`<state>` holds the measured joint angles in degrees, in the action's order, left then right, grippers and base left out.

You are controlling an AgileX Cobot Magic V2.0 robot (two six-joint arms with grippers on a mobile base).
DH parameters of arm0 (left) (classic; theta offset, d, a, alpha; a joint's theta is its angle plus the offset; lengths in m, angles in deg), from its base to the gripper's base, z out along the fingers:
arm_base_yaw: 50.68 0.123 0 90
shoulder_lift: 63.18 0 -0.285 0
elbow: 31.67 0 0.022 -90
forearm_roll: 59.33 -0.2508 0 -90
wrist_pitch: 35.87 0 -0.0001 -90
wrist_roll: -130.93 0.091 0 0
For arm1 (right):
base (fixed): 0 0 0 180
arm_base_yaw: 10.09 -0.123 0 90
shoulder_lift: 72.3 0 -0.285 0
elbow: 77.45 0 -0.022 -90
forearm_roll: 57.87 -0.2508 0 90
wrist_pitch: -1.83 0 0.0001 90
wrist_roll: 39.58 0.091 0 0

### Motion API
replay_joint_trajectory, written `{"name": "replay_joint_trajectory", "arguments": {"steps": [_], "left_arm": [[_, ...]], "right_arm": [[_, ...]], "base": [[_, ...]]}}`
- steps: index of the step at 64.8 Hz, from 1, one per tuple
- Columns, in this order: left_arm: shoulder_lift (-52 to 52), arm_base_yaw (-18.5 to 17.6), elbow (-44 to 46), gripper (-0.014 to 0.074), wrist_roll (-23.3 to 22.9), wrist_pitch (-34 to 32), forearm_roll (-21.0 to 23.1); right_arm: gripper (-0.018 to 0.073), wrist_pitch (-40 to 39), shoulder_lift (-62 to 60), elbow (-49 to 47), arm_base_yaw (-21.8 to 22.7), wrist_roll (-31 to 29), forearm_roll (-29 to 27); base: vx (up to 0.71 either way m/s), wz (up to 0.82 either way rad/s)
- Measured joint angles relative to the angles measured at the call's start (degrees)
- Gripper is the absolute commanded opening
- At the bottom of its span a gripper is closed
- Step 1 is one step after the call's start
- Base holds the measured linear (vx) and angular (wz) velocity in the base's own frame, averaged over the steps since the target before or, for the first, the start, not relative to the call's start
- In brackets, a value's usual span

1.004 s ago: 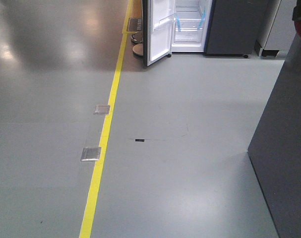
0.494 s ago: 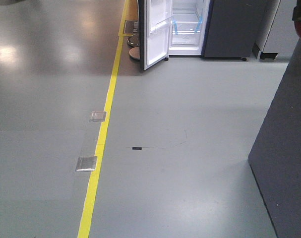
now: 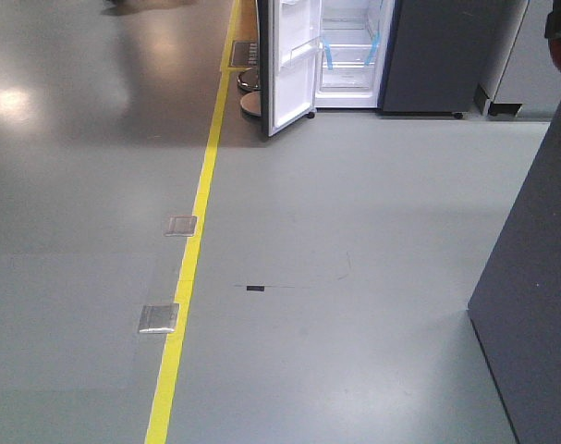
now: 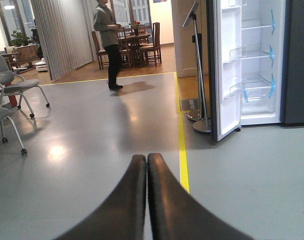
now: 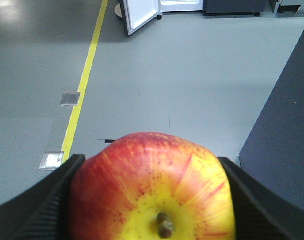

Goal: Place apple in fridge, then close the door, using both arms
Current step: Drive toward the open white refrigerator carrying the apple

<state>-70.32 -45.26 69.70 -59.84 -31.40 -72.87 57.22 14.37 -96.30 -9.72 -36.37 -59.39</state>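
Right wrist view, apple (image 5: 152, 190) stem toward camera, clamped between right fingers (image 5: 36, 200), left fingers (image 4: 126, 200) pressed together

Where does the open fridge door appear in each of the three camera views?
Front view: the door is at the top, just left of centre, swung open.
Left wrist view: the door is at the upper right, reaching the top edge.
Right wrist view: the door is at the top edge, left of centre, far beyond the apple.
Shared landmark: the yellow floor line runs just left of the door in all three.
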Motion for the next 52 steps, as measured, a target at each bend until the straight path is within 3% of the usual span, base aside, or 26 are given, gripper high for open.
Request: {"name": "replay_joint_trajectory", "arguments": {"steps": [52], "left_arm": [[0.00, 0.00, 0.00, -0.0006, 0.00, 0.00, 0.00]], "right_arm": [[0.0102, 0.00, 0.00, 0.00, 0.00, 0.00, 0.00]], "base": [[0.11, 0.00]]}}
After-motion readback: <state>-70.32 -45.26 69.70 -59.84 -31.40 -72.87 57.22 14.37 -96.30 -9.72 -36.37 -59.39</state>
